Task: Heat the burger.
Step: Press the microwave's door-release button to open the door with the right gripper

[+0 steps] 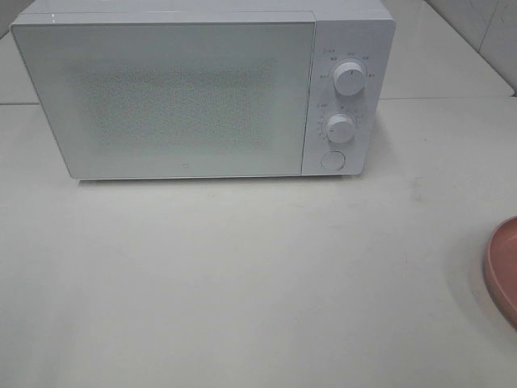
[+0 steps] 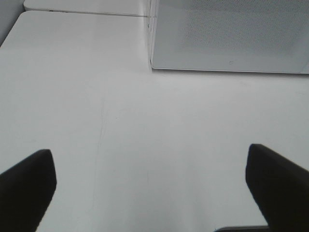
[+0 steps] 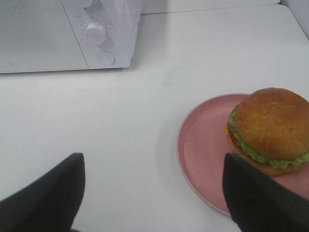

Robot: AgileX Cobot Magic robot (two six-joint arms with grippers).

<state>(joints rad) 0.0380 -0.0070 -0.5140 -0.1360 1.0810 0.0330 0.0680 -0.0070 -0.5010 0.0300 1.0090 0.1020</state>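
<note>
the left hand (image 2: 149,157) hovers over bare worktop (image 2: 120,111) with its two dark fingers (image 2: 26,186) spread wide apart and nothing between them. ahead of it stands the microwave (image 2: 231,34), its lower front corner resting on the worktop.

the right hand (image 3: 153,162) also has its fingers (image 3: 53,193) well apart, gripping nothing, above the worktop (image 3: 120,121). just ahead of one finger lies the pink plate (image 3: 203,145), flat on the worktop. the burger (image 3: 270,128) sits upright on that plate, off centre and near the rim, its glossy brown bun on top, with green lettuce and a little red and yellow showing at the side. the hand does not touch the burger or the plate. farther off is the control end of the microwave (image 3: 48,34).

from the high camera, the white microwave (image 1: 202,89) stands at the back of the worktop (image 1: 242,283) with its door (image 1: 161,97) closed. beside the door are an upper dial (image 1: 349,77), a lower dial (image 1: 341,128) and a round button (image 1: 332,160). only the edge of the pink plate (image 1: 505,267) shows, at the right edge of this view, well apart from the microwave.
</note>
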